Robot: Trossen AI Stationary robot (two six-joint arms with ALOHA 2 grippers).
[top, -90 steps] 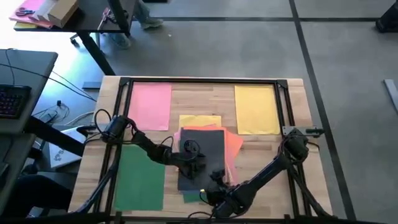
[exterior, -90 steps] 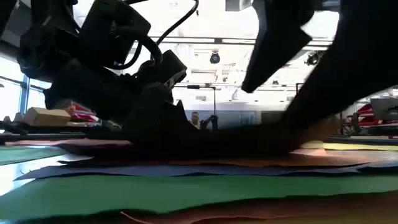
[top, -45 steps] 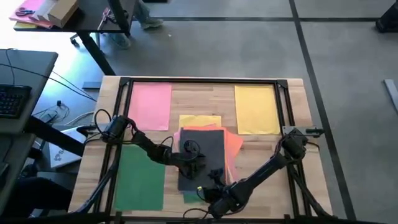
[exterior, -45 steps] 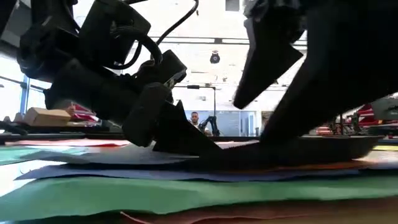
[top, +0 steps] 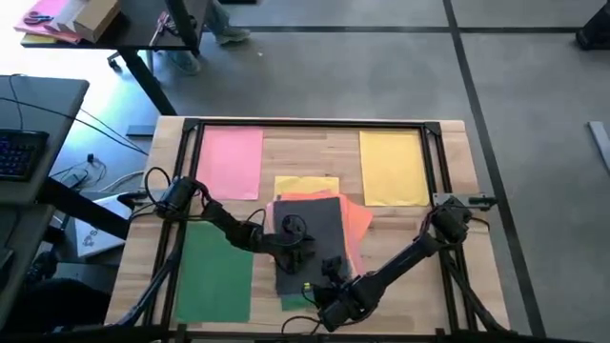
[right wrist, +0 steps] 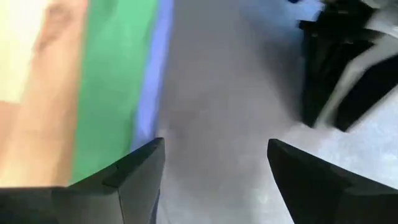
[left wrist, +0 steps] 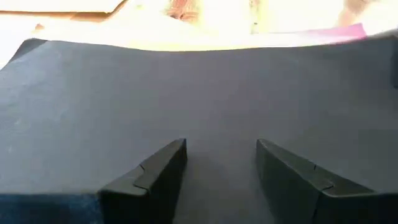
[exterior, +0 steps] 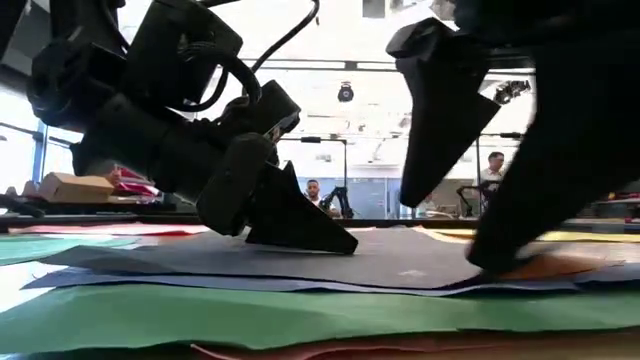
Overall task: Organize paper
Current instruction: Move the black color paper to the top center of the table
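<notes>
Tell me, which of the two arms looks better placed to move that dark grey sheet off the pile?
Probably the left. The left gripper rests open on the dark grey sheet, fingers flat on it. The right gripper hangs open at the sheet's near edge.

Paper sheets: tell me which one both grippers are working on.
The dark grey sheet topping the centre pile. The left gripper presses on it, open; the right gripper, also open, stands at its near edge. Pink, yellow and green sheets lie apart, untouched.
</notes>
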